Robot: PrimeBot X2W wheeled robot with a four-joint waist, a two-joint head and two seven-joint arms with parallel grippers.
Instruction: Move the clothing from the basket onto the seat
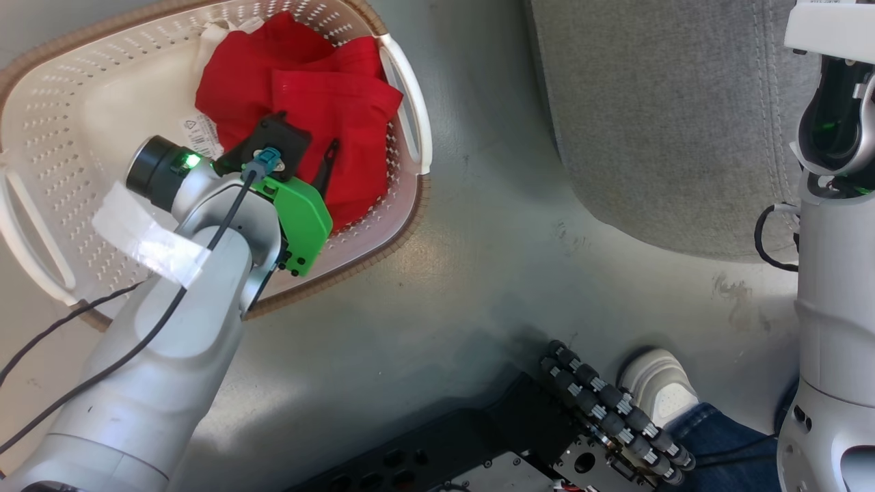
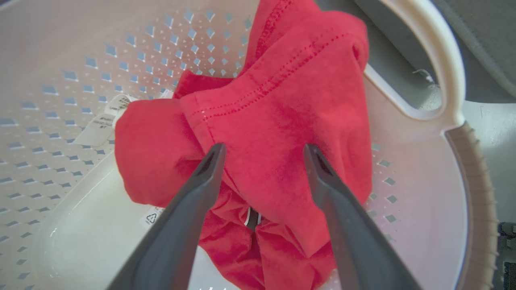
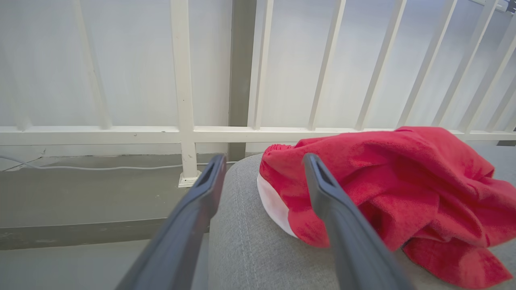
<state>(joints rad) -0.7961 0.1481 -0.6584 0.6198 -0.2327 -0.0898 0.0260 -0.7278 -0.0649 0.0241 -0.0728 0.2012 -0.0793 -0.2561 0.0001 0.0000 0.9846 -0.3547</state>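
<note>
1. Left gripper (image 2: 264, 149): fingers spread wide, grasping nothing. Both tips stand over the red garment (image 2: 282, 112); whether they touch the fabric cannot be told.
2. Red garment: crumpled inside the basket (image 1: 61, 123), against the wall at the basket's 2 o'clock side in the head view. A white sticker (image 1: 202, 133) on the basket bottom shows at the garment's 9 o'clock edge.
3. Basket: on the grey floor (image 1: 444, 273) at 10 o'clock in the head view, apart from the seat (image 1: 670, 123) at 1 o'clock.
4. Right gripper (image 3: 264, 159): fingers spread wide, grasping nothing, above the seat's rounded edge.
5. Second red garment (image 3: 387, 181): bunched on the seat at 3 o'clock in the right wrist view, its white trim (image 3: 274, 205) towards the fingers.
6. White railing (image 3: 183, 100): at 12 o'clock, behind the seat.
7. Person's white shoe (image 1: 660, 386): on the floor at 5 o'clock in the head view.
</note>
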